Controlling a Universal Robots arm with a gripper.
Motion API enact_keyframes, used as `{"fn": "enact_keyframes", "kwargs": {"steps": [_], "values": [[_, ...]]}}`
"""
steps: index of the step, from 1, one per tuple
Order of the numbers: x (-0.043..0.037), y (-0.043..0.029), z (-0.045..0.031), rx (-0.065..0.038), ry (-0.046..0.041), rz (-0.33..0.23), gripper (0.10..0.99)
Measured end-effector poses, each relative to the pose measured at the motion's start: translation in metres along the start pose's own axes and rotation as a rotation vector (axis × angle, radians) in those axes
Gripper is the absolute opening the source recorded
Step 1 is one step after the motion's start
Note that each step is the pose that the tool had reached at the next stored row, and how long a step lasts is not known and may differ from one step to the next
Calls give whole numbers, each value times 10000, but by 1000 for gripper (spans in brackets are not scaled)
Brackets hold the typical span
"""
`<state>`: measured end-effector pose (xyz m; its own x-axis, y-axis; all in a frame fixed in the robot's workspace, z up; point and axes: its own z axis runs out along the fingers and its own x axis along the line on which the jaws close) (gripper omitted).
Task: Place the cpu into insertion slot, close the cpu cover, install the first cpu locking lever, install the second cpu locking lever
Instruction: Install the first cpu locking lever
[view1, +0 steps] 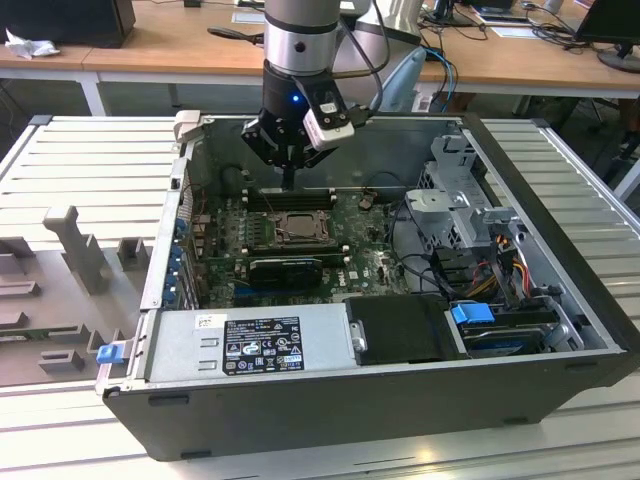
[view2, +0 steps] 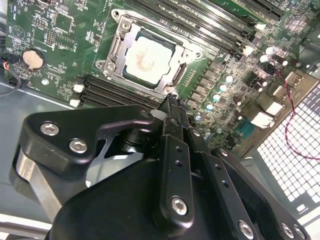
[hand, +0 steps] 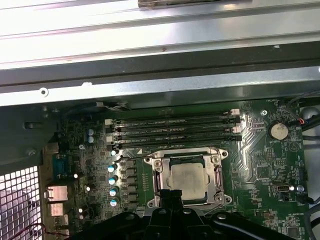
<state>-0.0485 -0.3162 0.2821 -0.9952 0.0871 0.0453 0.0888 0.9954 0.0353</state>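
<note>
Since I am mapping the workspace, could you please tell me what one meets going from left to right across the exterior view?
Grey moulded tray → blue slot clips → cpu → metal drive cage.

Silver arm (view1: 298, 35), blue LED (view1: 293, 98), black hand (view1: 288, 183) w/ screws (view2: 179, 204), white cam (view1: 330, 120)

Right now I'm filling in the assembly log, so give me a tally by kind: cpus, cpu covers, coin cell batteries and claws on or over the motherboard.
cpu: 1
cpu cover: 1
coin cell battery: 1
claw: 1
Total: 4
</note>
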Motion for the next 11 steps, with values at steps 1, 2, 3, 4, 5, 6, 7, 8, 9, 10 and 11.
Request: {"fn": "enact_keyframes", "kwargs": {"steps": [1,2,3,4,5,6,7,8,9,10,11], "values": [[4,0,1,-1,0,-1,106],[8,-1,0,-1,0,-2,106],[11,-1,1,-2,0,-4,106],[17,-2,1,-3,0,-4,106],[21,-2,2,-3,0,-5,106],[27,-3,3,-2,1,-6,106],[31,-3,4,-2,0,-7,106],[38,-4,5,-2,1,-9,106],[52,-5,8,-4,-1,-12,106],[66,-6,9,-5,-4,-17,106],[87,-8,11,-3,-10,-23,106]]}}
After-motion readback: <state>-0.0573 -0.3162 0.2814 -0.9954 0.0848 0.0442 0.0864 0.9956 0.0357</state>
